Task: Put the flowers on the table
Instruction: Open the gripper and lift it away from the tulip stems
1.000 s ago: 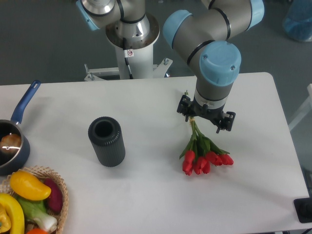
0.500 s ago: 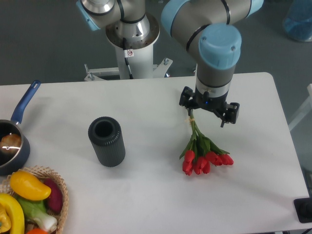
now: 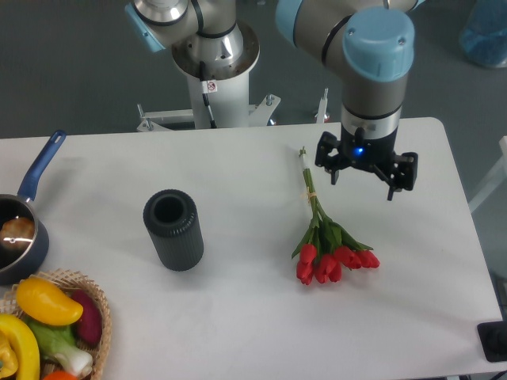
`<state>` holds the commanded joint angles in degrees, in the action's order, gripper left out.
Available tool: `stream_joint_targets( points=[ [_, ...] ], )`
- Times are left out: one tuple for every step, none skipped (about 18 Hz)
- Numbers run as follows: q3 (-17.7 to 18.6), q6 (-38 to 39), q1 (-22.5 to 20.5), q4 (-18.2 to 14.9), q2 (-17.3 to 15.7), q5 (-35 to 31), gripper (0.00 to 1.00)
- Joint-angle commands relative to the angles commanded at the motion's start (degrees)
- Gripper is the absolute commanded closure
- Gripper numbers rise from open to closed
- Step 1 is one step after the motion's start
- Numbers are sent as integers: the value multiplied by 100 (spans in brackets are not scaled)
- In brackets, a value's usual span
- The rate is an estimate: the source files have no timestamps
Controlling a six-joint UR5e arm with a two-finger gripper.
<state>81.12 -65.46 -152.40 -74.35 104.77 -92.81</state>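
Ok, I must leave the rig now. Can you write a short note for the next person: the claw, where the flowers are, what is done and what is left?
Claw: empty, holds nothing, above the table to the right of the stems; it is open.
Flowers: red tulips lying flat on the white table, blooms toward the front edge, stems pointing to the back, apart from the black ribbed vase.
Done: flowers are placed on the table and released.
Left: probably only to retract the arm; nothing more to move.
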Motion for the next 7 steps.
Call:
stream_joint_targets(
  points=[
    [0,-123,-18,-18,-44,9,0],
    [26,-220,-27,-53,-53,26,0],
    [26,-256,-44,-123,-62,44,0],
    [35,-256,-53,-176,-62,53,0],
    [35,-256,-62,-202,-62,53,0],
    [35,-256,-62,-211,-62,53,0],
    [35,-256,-62,-211,-62,53,0]
  ],
)
